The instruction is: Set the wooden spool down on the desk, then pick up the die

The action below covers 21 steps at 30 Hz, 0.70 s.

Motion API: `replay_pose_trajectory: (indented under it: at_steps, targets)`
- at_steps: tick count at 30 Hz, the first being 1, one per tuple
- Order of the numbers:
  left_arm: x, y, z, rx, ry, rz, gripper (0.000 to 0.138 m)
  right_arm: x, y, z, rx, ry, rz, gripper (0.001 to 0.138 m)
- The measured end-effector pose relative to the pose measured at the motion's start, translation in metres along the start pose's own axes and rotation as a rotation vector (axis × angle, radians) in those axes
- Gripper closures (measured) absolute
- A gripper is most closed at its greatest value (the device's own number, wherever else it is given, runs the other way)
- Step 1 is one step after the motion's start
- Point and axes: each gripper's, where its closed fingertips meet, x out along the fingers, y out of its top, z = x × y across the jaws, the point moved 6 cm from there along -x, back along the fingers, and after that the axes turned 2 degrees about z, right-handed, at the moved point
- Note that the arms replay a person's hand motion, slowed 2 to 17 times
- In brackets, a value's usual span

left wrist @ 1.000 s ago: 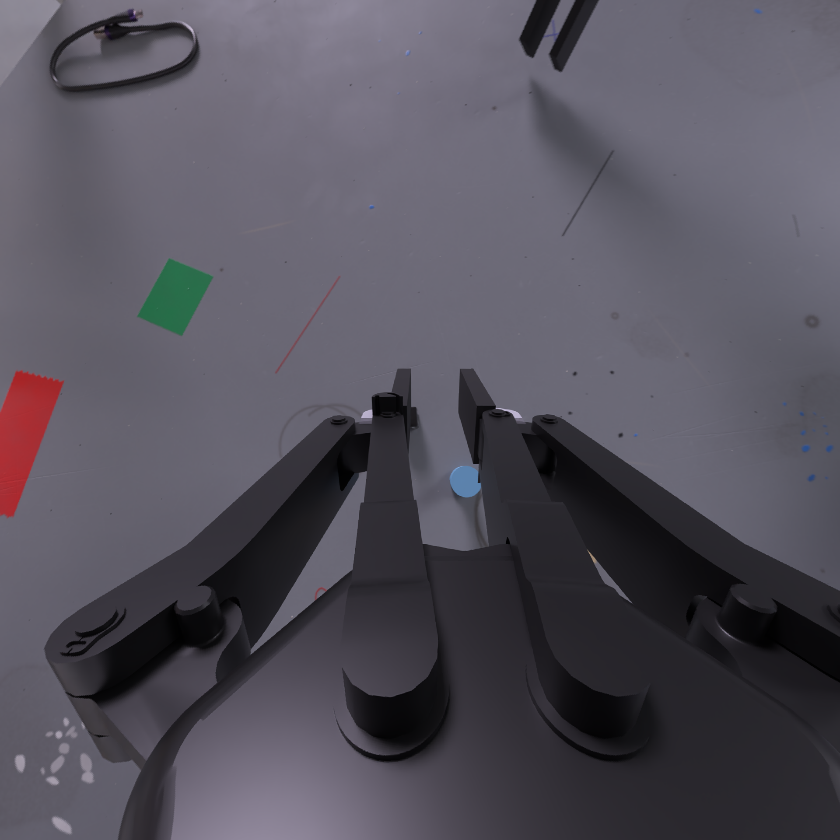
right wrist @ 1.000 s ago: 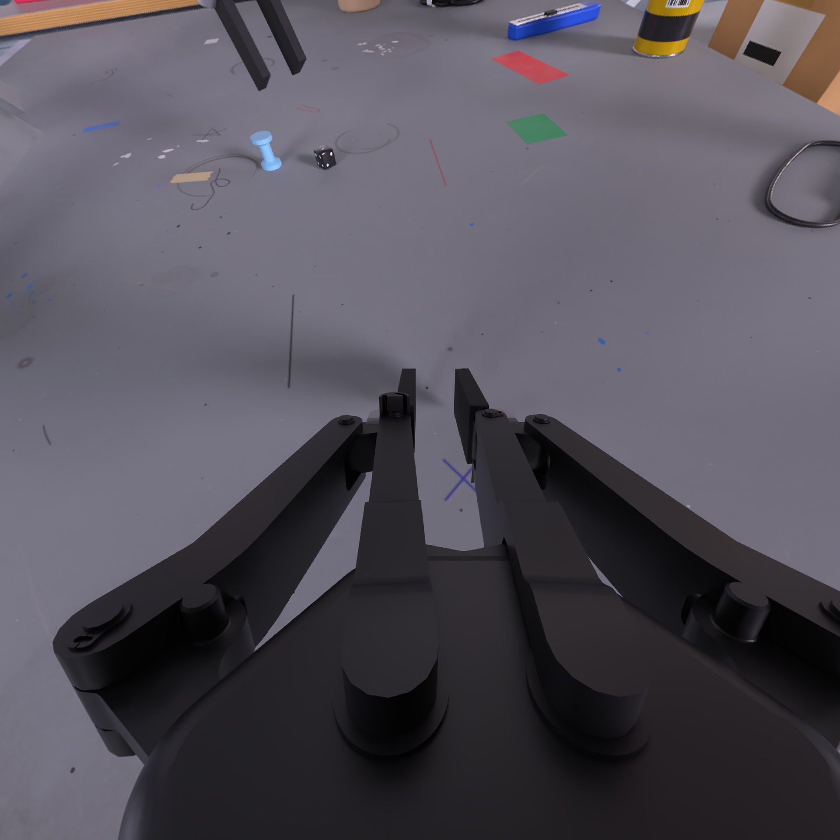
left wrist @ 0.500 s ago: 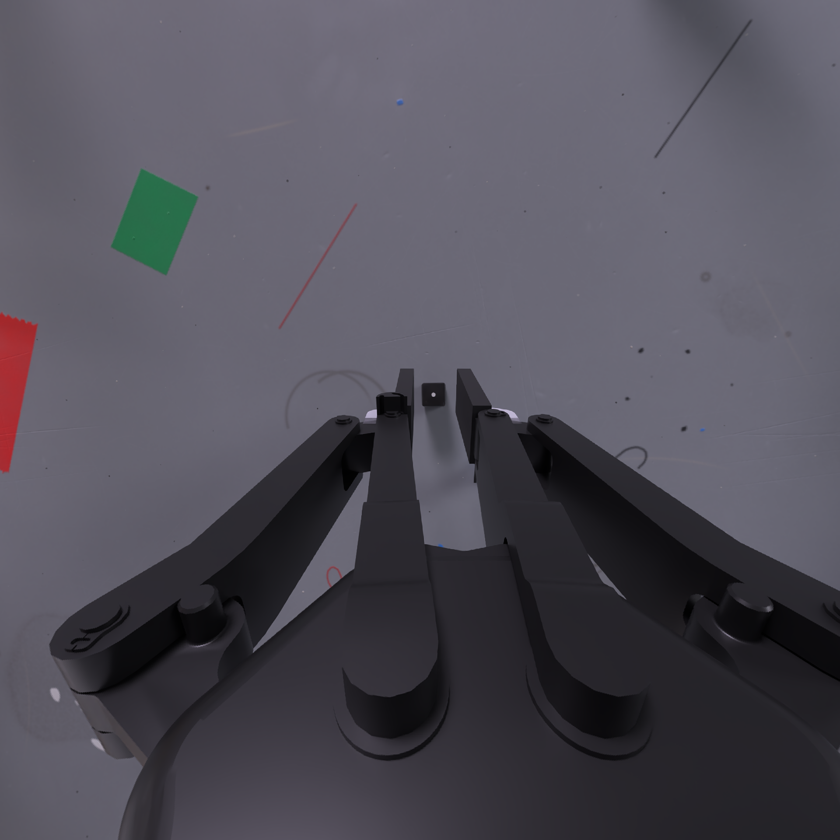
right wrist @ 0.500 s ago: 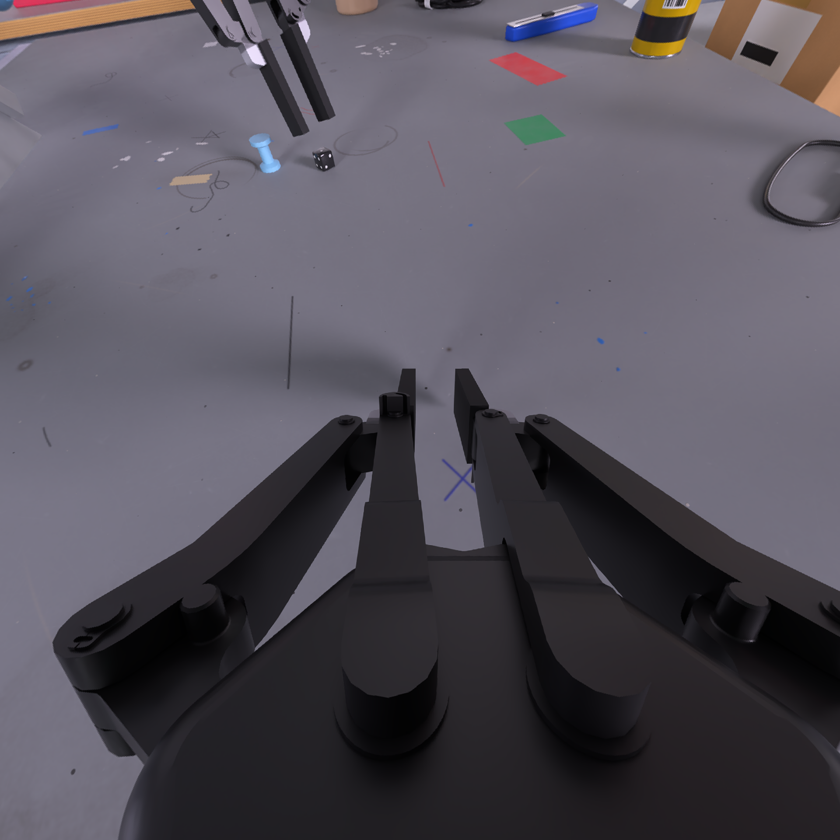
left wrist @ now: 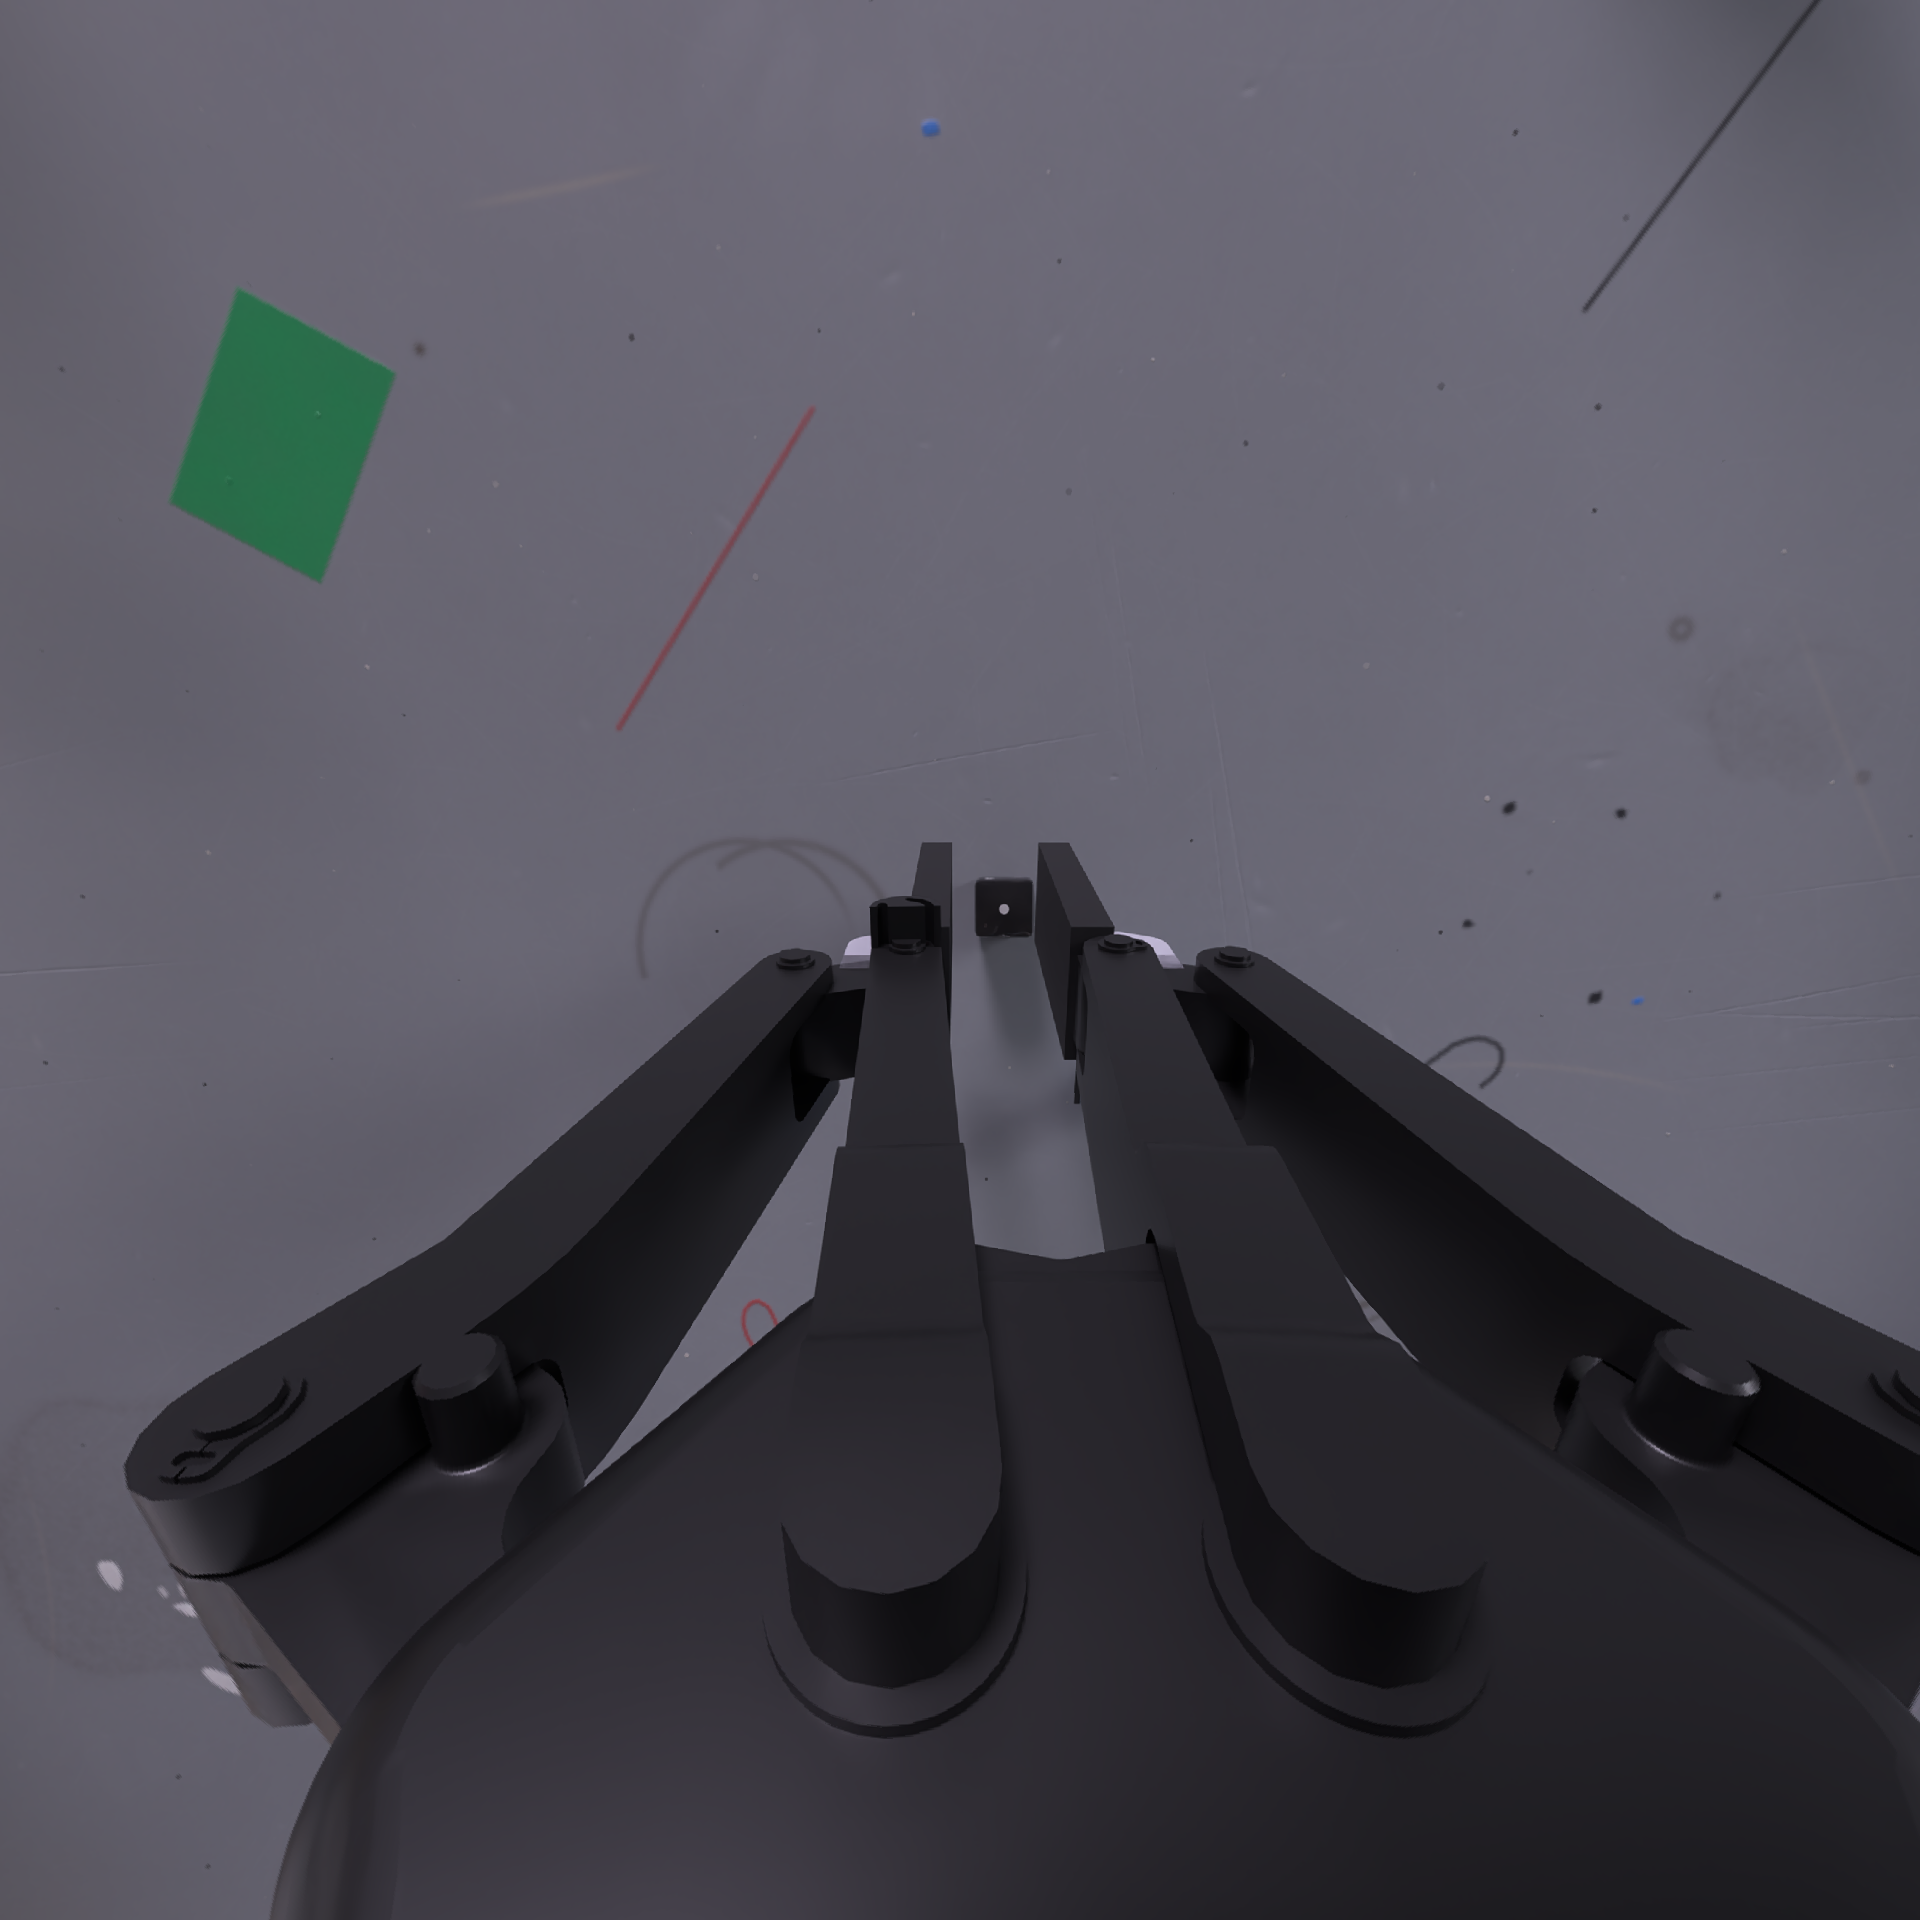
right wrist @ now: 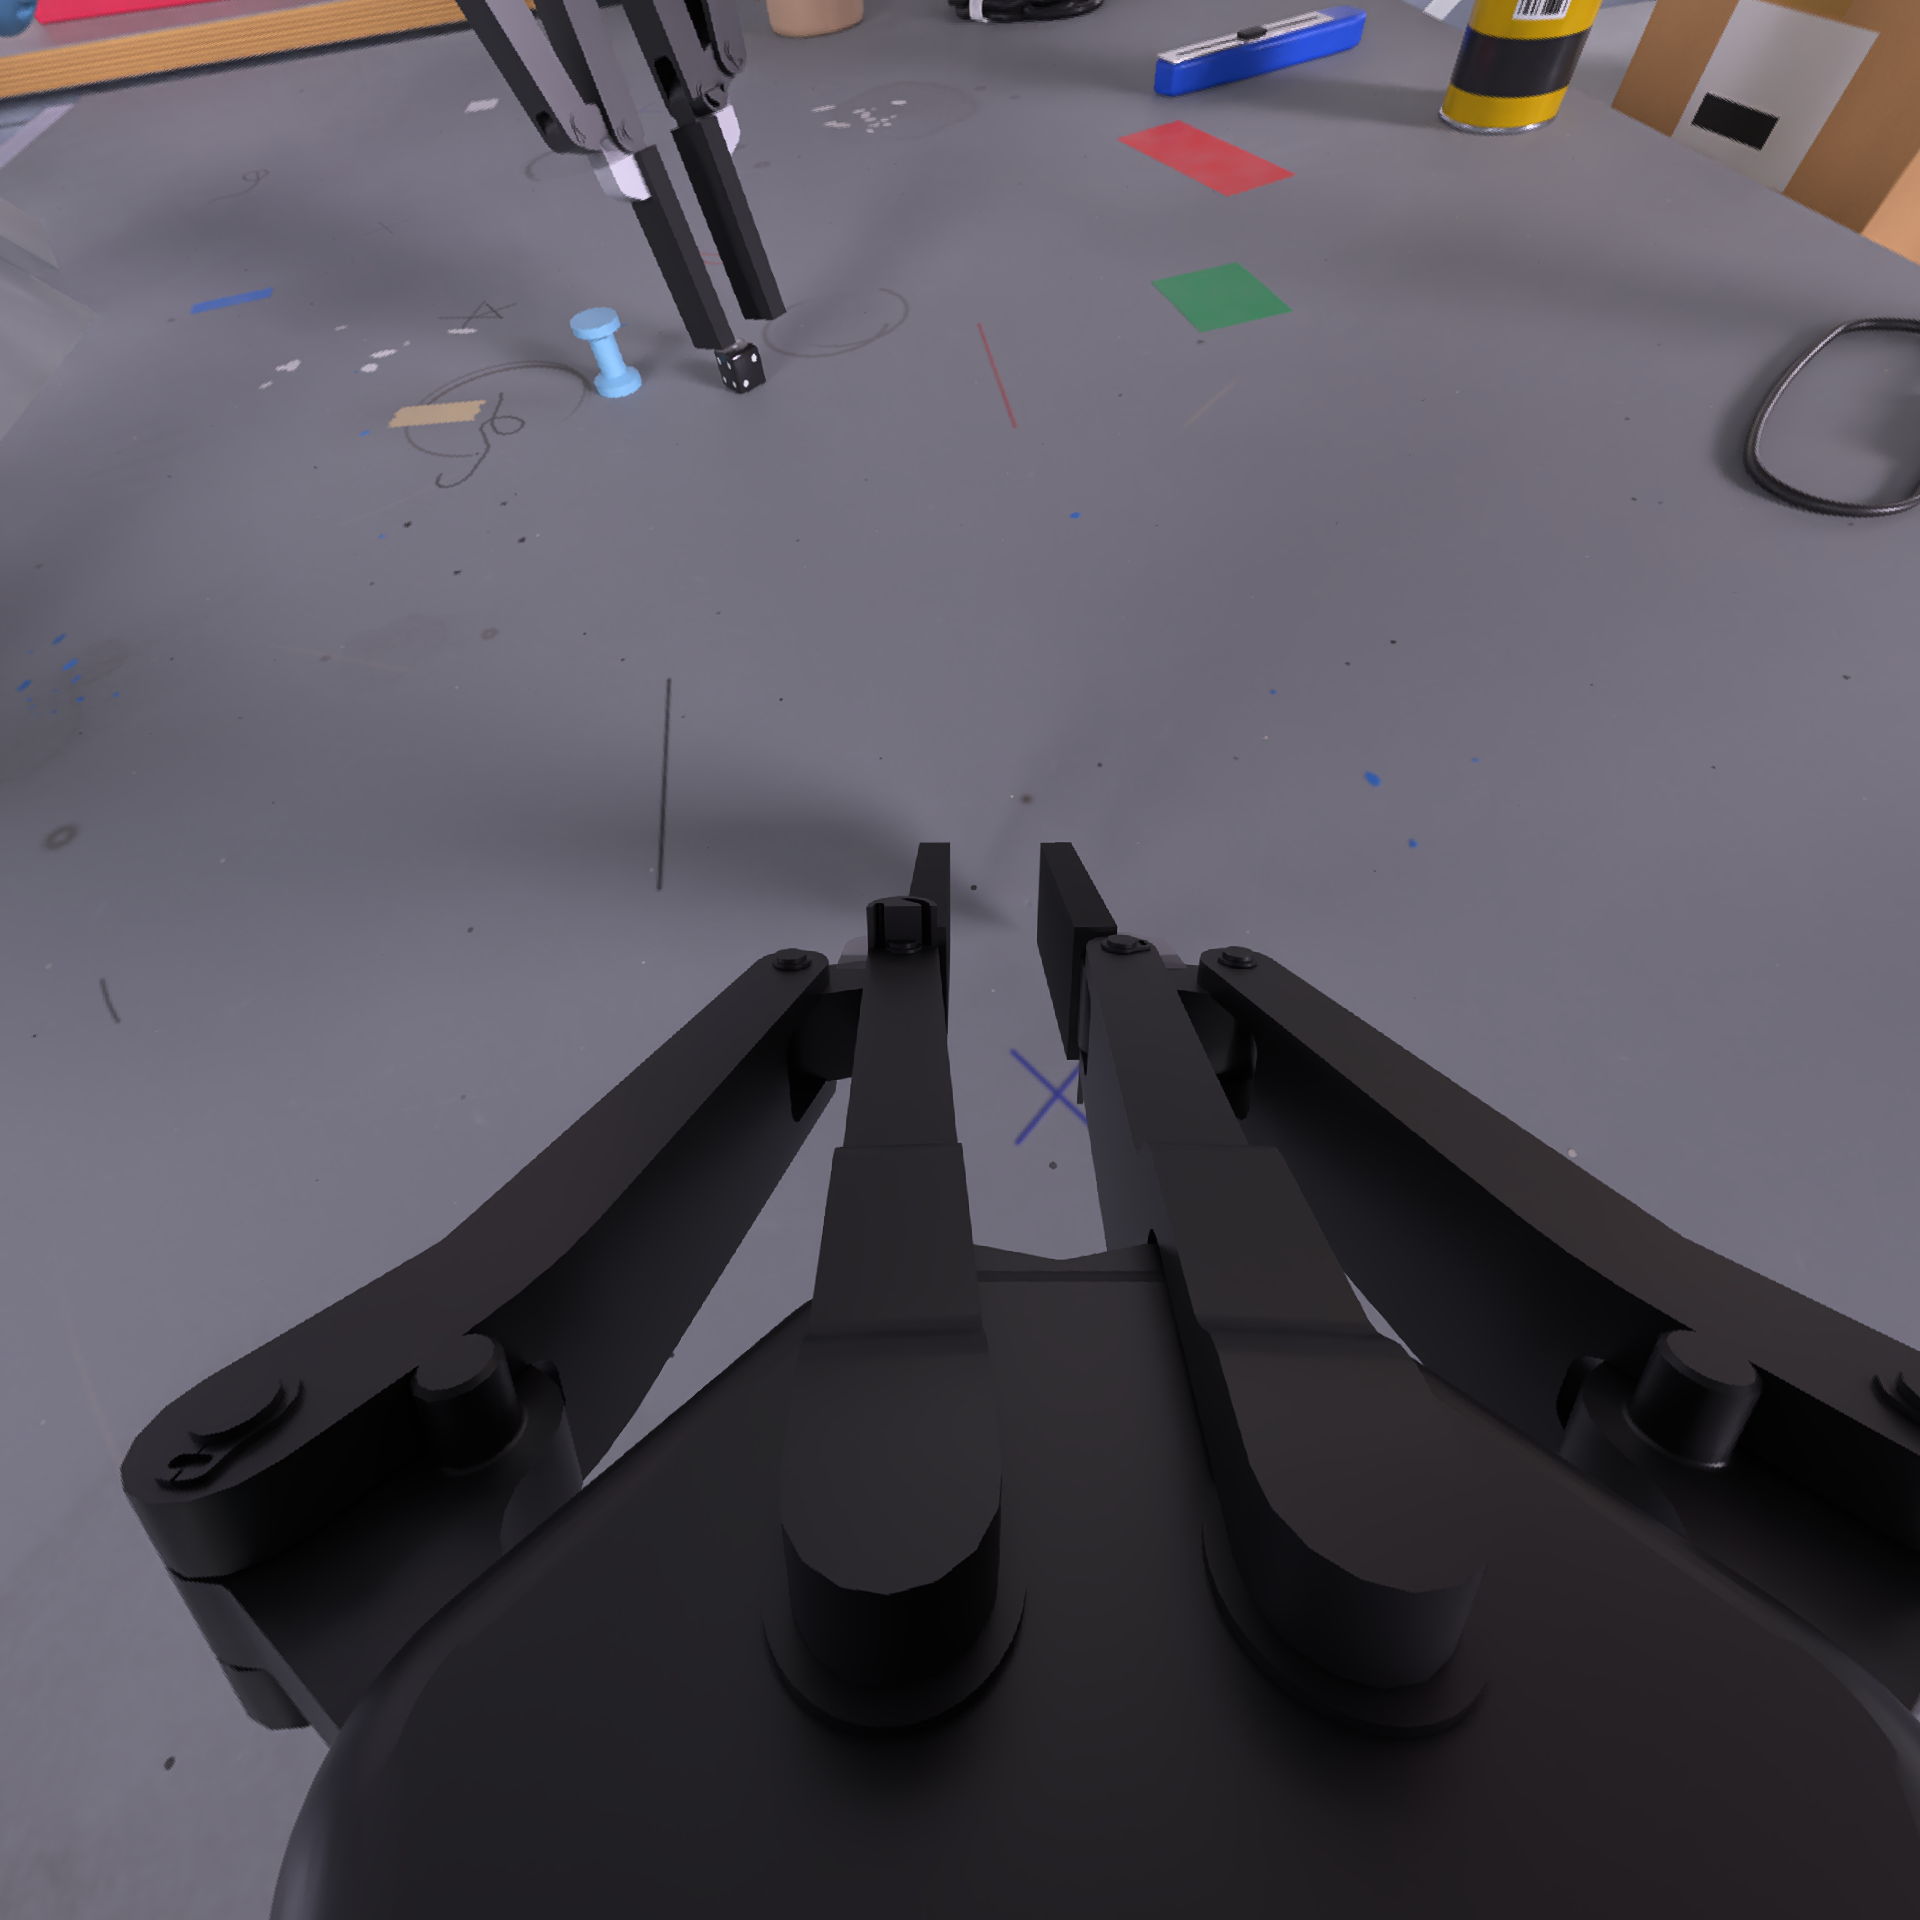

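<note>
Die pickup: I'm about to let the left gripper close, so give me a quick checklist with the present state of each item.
1. Spool released: ok. The blue spool lies on the desk, apart from any gripper.
2. Die below the gap between the fingers of the left gripper: ok; it sits in the gap in the left wrist view.
3. Jaws open with room on both sides: ok.
4. Fingertips low enough: not yet. In the right wrist view they end just above the die.
5. Die flat on the desk: ok.
6. Right gripper out of the way: ok; open, empty, far off.
</note>
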Motion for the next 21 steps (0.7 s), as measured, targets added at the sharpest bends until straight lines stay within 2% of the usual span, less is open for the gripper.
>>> replay_pose_trajectory:
  at_steps: [9, 21]
  targets:
    - [0.010, -0.003, 0.000, -0.016, -0.003, -0.035, 0.116, 0.000, 0.000, 0.000, 0.001, 0.001, 0.000, 0.116]
    - [0.011, -0.002, 0.001, -0.016, -0.008, -0.032, 0.119, 0.000, 0.000, 0.000, -0.003, 0.000, -0.001, 0.116]
